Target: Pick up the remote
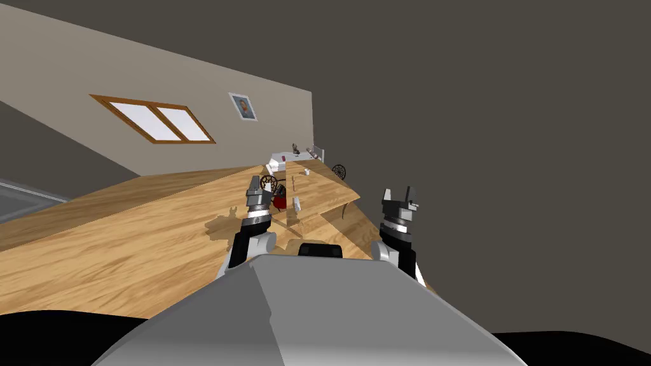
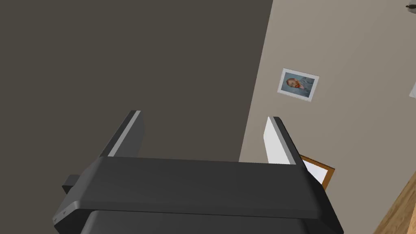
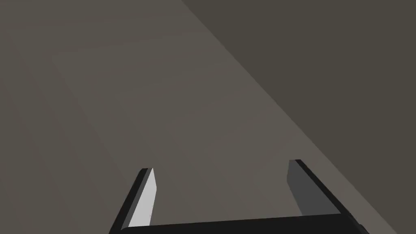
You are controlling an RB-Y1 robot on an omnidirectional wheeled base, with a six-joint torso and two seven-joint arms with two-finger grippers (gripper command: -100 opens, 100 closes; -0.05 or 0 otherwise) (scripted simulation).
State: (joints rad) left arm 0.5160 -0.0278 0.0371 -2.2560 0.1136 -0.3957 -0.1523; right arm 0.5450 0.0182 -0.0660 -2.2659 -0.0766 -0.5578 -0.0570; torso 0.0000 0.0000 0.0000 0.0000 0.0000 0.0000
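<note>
The robot stands on a wooden floor (image 1: 127, 229) with both arms held up in front of its chest. The left gripper (image 1: 254, 183) is on the left, its jaws apart with nothing between them. The left wrist view shows its two fingers (image 2: 128, 136) standing wide. The right gripper (image 1: 399, 192) is on the right, against an empty dark grey background (image 1: 508, 127), and its jaws are also apart and empty.

Well ahead of both grippers, near the room's far corner, stands a wooden table (image 1: 321, 184) with several small things on and around it — a red thing (image 1: 280, 202), a small white upright thing (image 1: 296, 204) and a dark wheel-like shape (image 1: 339, 170). The remote cannot be told apart among them — they are too small. On the wall to the left are a window (image 1: 152, 121) and a framed portrait (image 1: 243, 107).
</note>
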